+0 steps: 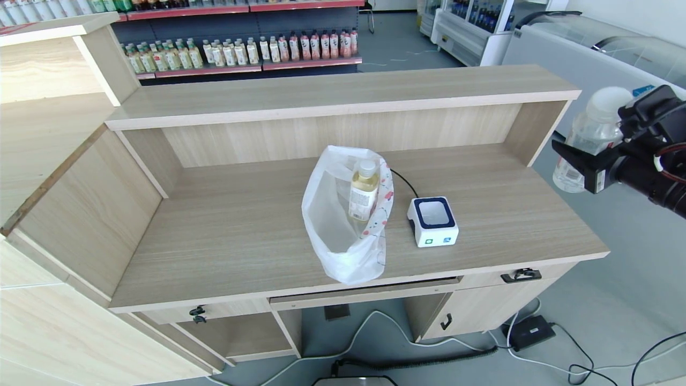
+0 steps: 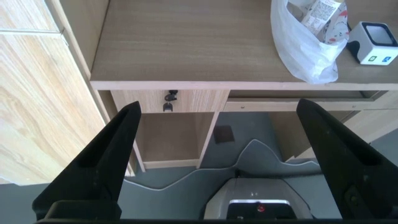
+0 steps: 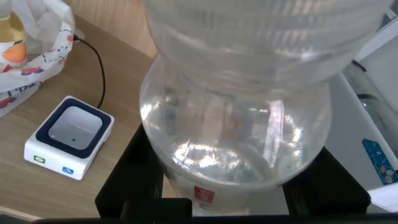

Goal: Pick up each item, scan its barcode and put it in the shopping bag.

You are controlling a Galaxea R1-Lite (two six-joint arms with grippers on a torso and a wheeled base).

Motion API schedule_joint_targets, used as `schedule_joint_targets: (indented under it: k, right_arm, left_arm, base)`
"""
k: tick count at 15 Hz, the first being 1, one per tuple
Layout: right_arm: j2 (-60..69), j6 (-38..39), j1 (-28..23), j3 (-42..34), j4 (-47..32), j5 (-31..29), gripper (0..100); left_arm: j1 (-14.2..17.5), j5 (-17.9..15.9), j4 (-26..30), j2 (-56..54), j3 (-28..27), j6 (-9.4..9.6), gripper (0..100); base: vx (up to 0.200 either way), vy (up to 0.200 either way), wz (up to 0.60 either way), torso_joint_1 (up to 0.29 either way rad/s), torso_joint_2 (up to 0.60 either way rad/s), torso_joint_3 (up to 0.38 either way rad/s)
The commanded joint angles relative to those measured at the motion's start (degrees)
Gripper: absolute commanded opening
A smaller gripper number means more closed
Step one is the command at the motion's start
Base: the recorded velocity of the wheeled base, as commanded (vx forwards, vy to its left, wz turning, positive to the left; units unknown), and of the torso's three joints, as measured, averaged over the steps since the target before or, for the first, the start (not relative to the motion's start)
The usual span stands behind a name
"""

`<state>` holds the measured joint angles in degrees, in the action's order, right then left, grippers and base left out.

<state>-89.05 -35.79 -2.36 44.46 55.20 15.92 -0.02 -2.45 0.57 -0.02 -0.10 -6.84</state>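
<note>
- clear plastic water bottle (image 1: 589, 142) clamped across its middle by the right gripper (image 1: 608, 140), cap up and leaning a little, in the air past the right end of the counter (image 1: 241, 230), touching nothing else.
- gripped at the body, probably to leave the low label band free for turning toward the reader; barcode side impossible to tell.
- white scanner (image 1: 433, 221) flat on the counter, window up, just right of the shopping bag (image 1: 343, 225); set close together, by the look of it, for a short hop from scan to bag.
- bag slumped mid-counter with its mouth open, a yellow tea bottle (image 1: 364, 190) upright inside; one item apparently done.
- left gripper (image 2: 217, 168) spread wide and holding nothing, well above counter height in front of the counter's near edge toward the left, well apart from the bag; seemingly parked out of the way.
- next, as a judgement: water bottle over the scanner window, barcode down, then into the bag beside the tea.
- risks: soft bag mouth folding shut or snagging on the way in; smooth round bottle twisting in the grip.
</note>
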Motion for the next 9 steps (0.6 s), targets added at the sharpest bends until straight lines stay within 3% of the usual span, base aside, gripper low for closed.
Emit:
schedule_joint_targets:
  k: [1,2,4,9]
  right_arm:
    - [-0.95,0.02,0.26,0.01,0.61,0.95,0]
    - [-1.56,0.20,0.61,0.28,0.44,1.13,0]
    - [-4.73,1.07,1.75,0.80,1.49,1.22,0]
    - [-18.26,20.32,14.05,3.44,17.05,1.22,0]
  left_arm:
    - [0.02,-0.01,-0.05,0.02,0.01,-0.02,100]
    - [0.02,-0.01,0.04,0.02,0.01,-0.02,100]
    - [0.02,-0.01,-0.05,0.02,0.01,-0.02,100]
    - [0.02,-0.01,-0.05,0.02,0.01,-0.02,100]
  base:
    - [0.000,0.000,0.60,0.002,0.00,0.002]
    - [0.000,0.000,0.60,0.007,0.00,-0.002]
    - [0.000,0.000,0.00,0.000,0.00,0.000]
    - [0.000,0.000,0.00,0.000,0.00,0.000]
